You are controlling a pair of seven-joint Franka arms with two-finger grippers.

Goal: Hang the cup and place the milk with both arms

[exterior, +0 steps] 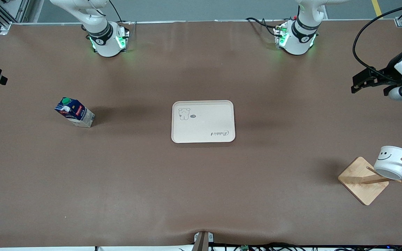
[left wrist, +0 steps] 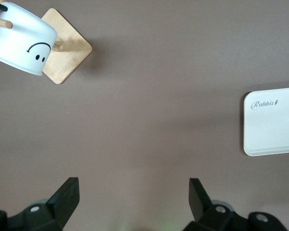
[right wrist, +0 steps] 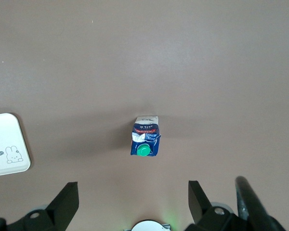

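The cup point(exterior: 393, 162) is a white mug with a black smiley face. It hangs tilted by its black handle on a peg of a wooden rack point(exterior: 363, 181) near the left arm's end of the table; it also shows in the left wrist view as the cup point(left wrist: 20, 44). The milk point(exterior: 74, 112), a dark blue carton with a green cap, stands on the table toward the right arm's end, also visible as the milk point(right wrist: 145, 136). My left gripper point(left wrist: 133, 190) is open and empty, high over the table. My right gripper point(right wrist: 133, 192) is open and empty above the table near its base.
A cream tray point(exterior: 203, 104) with a rabbit drawing lies mid-table, nothing on it. The two arm bases point(exterior: 107, 40) point(exterior: 297, 36) stand along the table edge farthest from the front camera. Black cables loop beside the left arm.
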